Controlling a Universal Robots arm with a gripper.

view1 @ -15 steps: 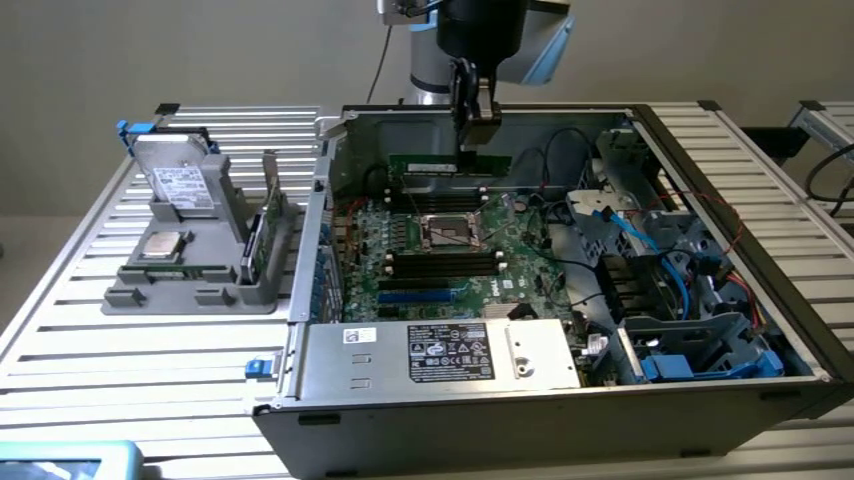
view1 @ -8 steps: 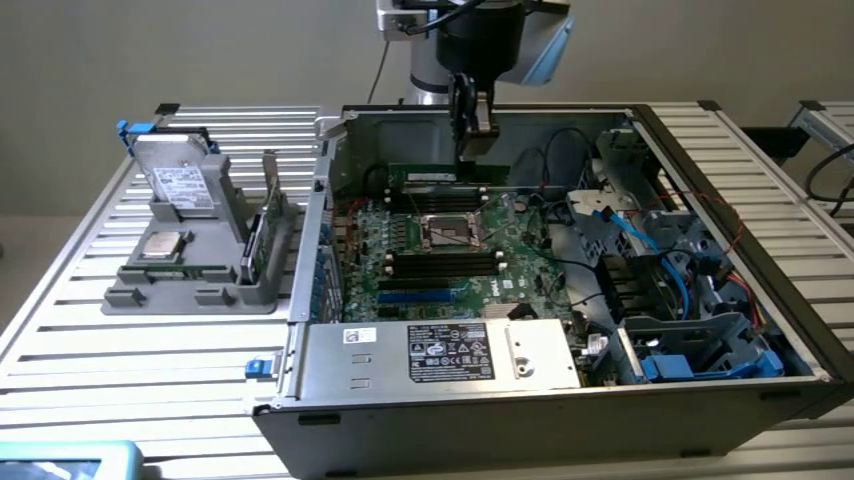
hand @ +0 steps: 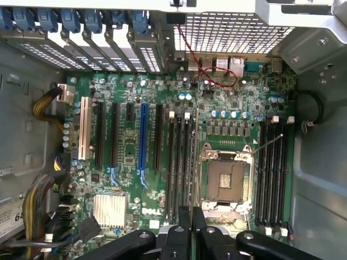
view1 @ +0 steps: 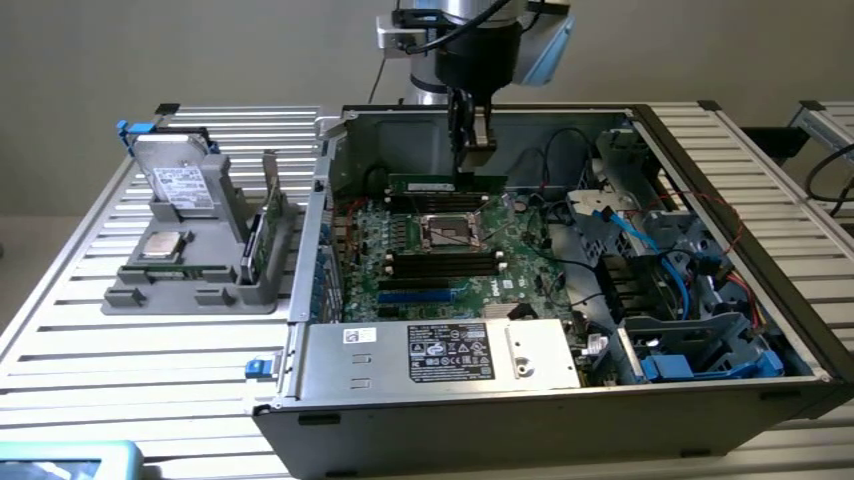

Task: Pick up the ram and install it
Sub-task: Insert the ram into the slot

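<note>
Above the motherboard (view1: 521, 235), gripper (view1: 473, 165) clamps the ram (view1: 424, 185) (lower edge indistinct).

From where I stand I count one robot arm (view1: 470, 45), one open computer case (view1: 534, 430), one motherboard (hand: 130, 146), one bare processor socket (hand: 225, 181), one ram stick (view1: 447, 185), one silver power supply (view1: 447, 352), one grey rack (view1: 187, 295), one hard drive (view1: 176, 185), one green card (view1: 271, 225), one long blue slot (hand: 143, 138) and one white slot (hand: 84, 135).

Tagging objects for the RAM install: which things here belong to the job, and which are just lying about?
Job: ram, held in the tool; motherboard; case.
Lying about: hard drive; card; grey holder.
</note>
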